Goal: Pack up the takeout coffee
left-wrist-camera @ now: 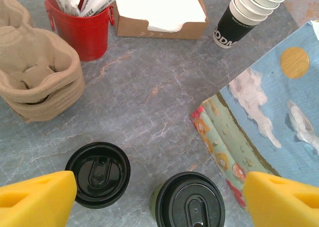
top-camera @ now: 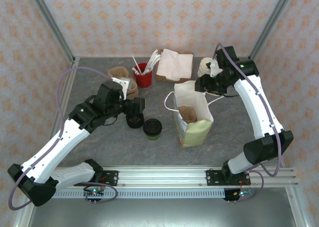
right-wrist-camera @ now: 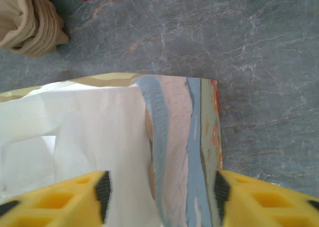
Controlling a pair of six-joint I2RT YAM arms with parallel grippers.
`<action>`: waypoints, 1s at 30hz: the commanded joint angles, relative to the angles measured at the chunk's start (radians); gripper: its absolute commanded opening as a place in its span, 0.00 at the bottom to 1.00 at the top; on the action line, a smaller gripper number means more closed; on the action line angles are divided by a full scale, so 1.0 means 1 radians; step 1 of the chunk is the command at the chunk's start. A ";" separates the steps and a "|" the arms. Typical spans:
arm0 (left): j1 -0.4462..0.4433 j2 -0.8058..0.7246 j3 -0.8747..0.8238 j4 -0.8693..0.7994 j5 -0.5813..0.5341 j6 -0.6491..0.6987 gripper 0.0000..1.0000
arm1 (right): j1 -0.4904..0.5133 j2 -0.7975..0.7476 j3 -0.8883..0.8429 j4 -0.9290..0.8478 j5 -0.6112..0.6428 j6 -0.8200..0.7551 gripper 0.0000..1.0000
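The takeout coffee [top-camera: 152, 128], an olive-green cup under a black lid, stands on the table just left of the upright, open-topped paper bag [top-camera: 197, 133]. My left gripper [top-camera: 135, 107] hovers open above the table. In its wrist view the coffee [left-wrist-camera: 189, 203] sits between its yellow fingertips [left-wrist-camera: 40, 199], nearer the right one, with the bag [left-wrist-camera: 279, 122] beside it. My right gripper [top-camera: 202, 83] is at the bag's far rim. Its jaws [right-wrist-camera: 159, 189] straddle the bag's folded side wall [right-wrist-camera: 174, 137], part closed, with space still showing on the left pad's side.
A squat pile of black lids [top-camera: 134, 120] [left-wrist-camera: 98, 173] sits left of the coffee. Behind are brown pulp cup carriers [top-camera: 125, 85] [left-wrist-camera: 40, 82], a red cup of straws [top-camera: 143, 77] [left-wrist-camera: 79, 30], a napkin box [top-camera: 174, 65] and stacked cups [top-camera: 205, 67] [left-wrist-camera: 244, 13].
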 commanded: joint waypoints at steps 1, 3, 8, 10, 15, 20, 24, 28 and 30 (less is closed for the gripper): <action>0.003 0.002 -0.019 -0.001 0.017 -0.018 0.88 | 0.000 0.022 0.007 0.027 0.019 -0.030 0.46; 0.002 0.011 -0.014 -0.003 0.027 -0.016 0.88 | 0.001 0.029 0.002 0.037 0.007 -0.023 0.39; 0.003 0.025 -0.002 0.000 0.037 -0.012 0.88 | 0.011 0.008 -0.026 0.091 0.009 -0.008 0.11; 0.002 0.029 0.003 -0.006 0.036 -0.010 0.88 | 0.017 -0.010 -0.033 0.111 0.013 -0.005 0.01; 0.002 0.018 -0.007 -0.001 0.031 -0.020 0.88 | 0.047 -0.124 -0.095 0.210 -0.002 0.021 0.00; 0.002 0.006 -0.023 0.009 0.022 -0.029 0.88 | 0.091 -0.283 -0.216 0.362 0.017 0.086 0.00; 0.002 0.007 -0.022 0.013 0.017 -0.036 0.88 | 0.113 -0.353 -0.290 0.417 0.046 0.137 0.00; 0.003 0.011 -0.020 0.015 0.017 -0.038 0.88 | 0.125 -0.391 -0.320 0.427 0.056 0.164 0.00; 0.003 0.017 -0.014 0.013 0.018 -0.036 0.88 | 0.127 -0.394 -0.324 0.422 0.061 0.171 0.00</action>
